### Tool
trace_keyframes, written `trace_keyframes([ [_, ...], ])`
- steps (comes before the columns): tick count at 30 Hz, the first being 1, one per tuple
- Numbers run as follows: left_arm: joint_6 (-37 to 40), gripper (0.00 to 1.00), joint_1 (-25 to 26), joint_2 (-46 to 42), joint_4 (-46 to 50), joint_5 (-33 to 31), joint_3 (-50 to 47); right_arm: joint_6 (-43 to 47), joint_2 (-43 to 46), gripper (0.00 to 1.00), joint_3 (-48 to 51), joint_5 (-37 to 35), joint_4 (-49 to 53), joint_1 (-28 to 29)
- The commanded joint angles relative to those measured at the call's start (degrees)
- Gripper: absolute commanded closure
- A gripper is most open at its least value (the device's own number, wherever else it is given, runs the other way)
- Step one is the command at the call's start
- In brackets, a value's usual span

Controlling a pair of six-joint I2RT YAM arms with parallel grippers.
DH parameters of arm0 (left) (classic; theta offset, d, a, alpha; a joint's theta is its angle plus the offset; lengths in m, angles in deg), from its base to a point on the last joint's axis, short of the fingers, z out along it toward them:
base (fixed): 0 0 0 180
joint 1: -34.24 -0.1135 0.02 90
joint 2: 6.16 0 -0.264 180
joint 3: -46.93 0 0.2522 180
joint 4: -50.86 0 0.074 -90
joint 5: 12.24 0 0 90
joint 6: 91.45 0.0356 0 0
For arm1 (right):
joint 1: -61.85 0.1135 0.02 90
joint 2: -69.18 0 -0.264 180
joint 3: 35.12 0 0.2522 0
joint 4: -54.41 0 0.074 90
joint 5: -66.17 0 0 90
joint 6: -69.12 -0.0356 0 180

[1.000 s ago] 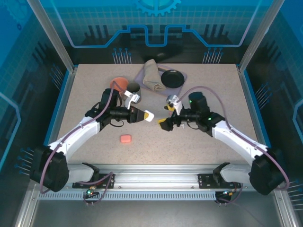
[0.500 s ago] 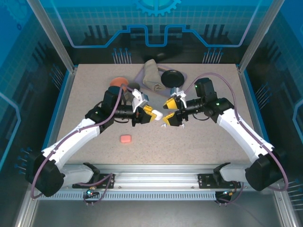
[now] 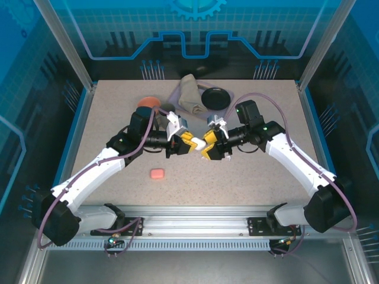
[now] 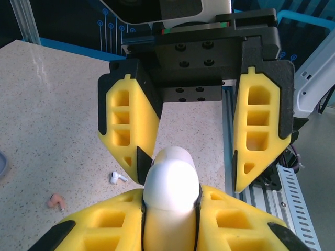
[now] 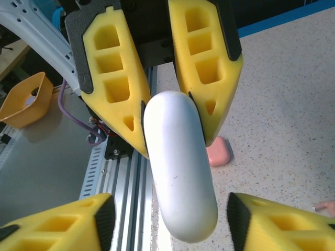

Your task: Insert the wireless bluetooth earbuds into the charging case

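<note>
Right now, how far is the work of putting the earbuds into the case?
Done: no earbud visibly inserted. In hand: the left hand grips the white case, the open right hand flanks it. Left: a white earbud and a pink earbud lie on the table.

The smooth white charging case point(image 4: 171, 183) sits pinched in the left gripper point(image 3: 190, 144). A white earbud point(image 4: 118, 177) and a pink earbud point(image 4: 56, 201) lie right of it

White charging case point(image 5: 179, 172), salmon-pink case point(image 3: 157, 173), speckled beige table point(image 3: 249, 177).
</note>
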Motion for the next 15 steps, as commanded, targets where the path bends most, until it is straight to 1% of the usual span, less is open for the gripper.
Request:
trace_keyframes([
  [1, 1.8, 1.0, 0.6, -0.3, 0.4, 2.2, 2.2, 0.7, -1.1, 0.47, -2.5, 2.3, 2.0, 0.7],
  [5, 2.1, 1.0, 0.5, -0.5, 0.7, 2.3, 2.3, 0.3, -2.0, 0.56, -3.3, 2.8, 2.0, 0.7],
  [15, 1.6, 1.0, 0.7, -0.8, 0.4, 2.5, 2.1, 0.5, -3.7, 0.68, -4.7, 3.9, 3.5, 1.0],
])
